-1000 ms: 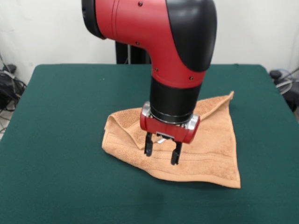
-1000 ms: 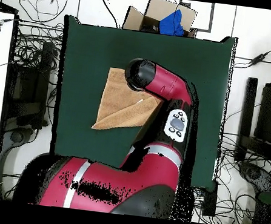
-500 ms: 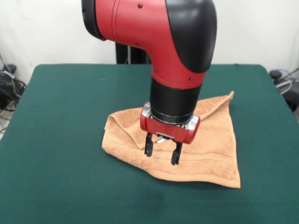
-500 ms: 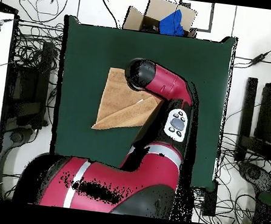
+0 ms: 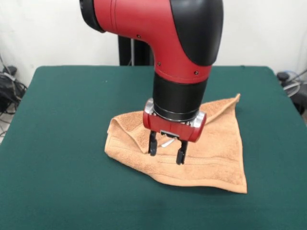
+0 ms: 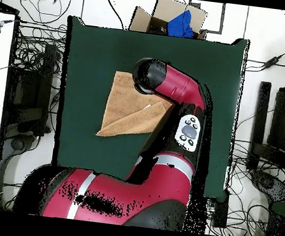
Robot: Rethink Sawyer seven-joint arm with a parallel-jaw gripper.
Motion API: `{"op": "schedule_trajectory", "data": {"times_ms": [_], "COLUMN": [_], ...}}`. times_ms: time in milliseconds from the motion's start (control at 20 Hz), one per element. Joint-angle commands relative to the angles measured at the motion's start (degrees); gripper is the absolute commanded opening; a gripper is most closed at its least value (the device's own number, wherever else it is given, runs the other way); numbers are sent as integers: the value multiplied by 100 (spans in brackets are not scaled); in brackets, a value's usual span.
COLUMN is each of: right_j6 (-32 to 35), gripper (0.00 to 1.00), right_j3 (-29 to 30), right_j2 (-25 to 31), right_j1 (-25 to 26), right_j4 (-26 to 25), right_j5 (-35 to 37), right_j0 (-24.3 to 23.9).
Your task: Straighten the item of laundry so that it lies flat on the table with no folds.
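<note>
The light orange-tan towel (image 5: pixel 216 148) lies on the dark green table (image 5: pixel 62 124), folded over on itself with a corner pointing up to the right and hem bands along its front edge. In the overhead view the towel (image 6: pixel 123 111) lies left of the table's middle, partly under the arm. My gripper (image 5: pixel 167 150) hangs straight down over the towel's middle, open, fingertips well above the cloth, holding nothing. A small white tag shows between the fingers. In the overhead view the arm's head hides the gripper.
The red and black arm (image 6: pixel 173 101) reaches over the table from the base side. A cardboard box with a blue thing (image 6: pixel 176 21) stands beyond the table's far edge. Cables lie on the floor around the table (image 6: pixel 197 59).
The arm's head has turned and shifted slightly; the gripper has stayed over the same spot of the towel, a touch higher. The towel has not moved.
</note>
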Motion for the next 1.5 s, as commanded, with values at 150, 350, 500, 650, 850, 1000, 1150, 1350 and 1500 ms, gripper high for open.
{"op": "schedule_trajectory", "data": {"times_ms": [150, 350, 500, 650, 850, 1000, 1150, 1350, 1500], "right_j6": [1231, 1180, 1131, 1092, 1062, 1044, 1012, 979, 969], "gripper": [100, 100, 100, 100, 100, 100, 100, 100, 100], "right_j3": [485, 659, 728, 790, 832, 834, 894, 904, 904], "right_j2": [-70, -45, 3, 67, 125, 155, 197, 212, 210], "right_j1": [-257, -304, -299, -287, -213, -120, -88, -52, -13], "right_j4": [28, -49, -86, -100, -126, -148, -168, -191, -201], "right_j5": [816, 703, 632, 556, 406, 270, 138, 77, 86], "right_j0": [-139, -163, -205, -243, -269, -290, -310, -319, -325]}}
